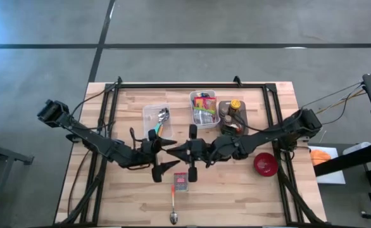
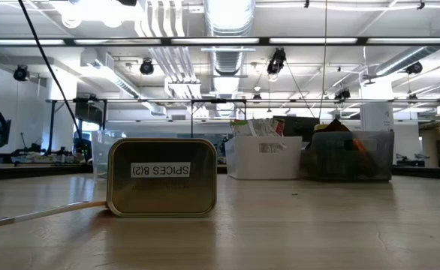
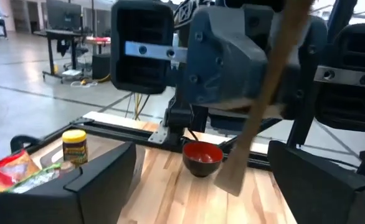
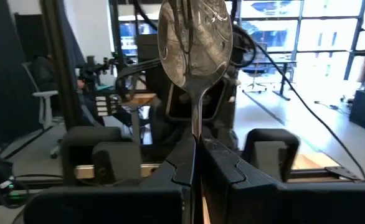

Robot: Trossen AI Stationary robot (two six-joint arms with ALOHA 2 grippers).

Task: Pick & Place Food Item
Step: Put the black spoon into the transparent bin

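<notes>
A spoon with a shiny metal bowl [image 4: 195, 43] and a wooden handle [image 3: 257, 118] is held above the middle of the table by my right gripper [image 4: 195, 146], which is shut on it. My left gripper [image 3: 210, 193] faces it from the left, open, with a finger on either side of the handle and apart from it. In the high view the two grippers meet nose to nose, left gripper [image 1: 171, 154] and right gripper [image 1: 188, 152]. A spice tin [image 1: 180, 182] lies flat on the table below them, also seen on edge as the tin [image 2: 162, 178]. My right gripper pinches the spoon's thin metal stem [image 4: 195, 127], just below the bowl, between its two fingers. The fingers reach in level from the table's right. The bowl stands up above them, and the wooden handle slants down past them, clear of the table.
A second spoon [image 1: 174, 206] lies near the front edge. A red bowl [image 1: 266, 164] stands at the right. At the back are a clear tub with cutlery [image 1: 157, 117], a tub of food packets [image 1: 204, 109] and a tub with jars [image 1: 233, 114].
</notes>
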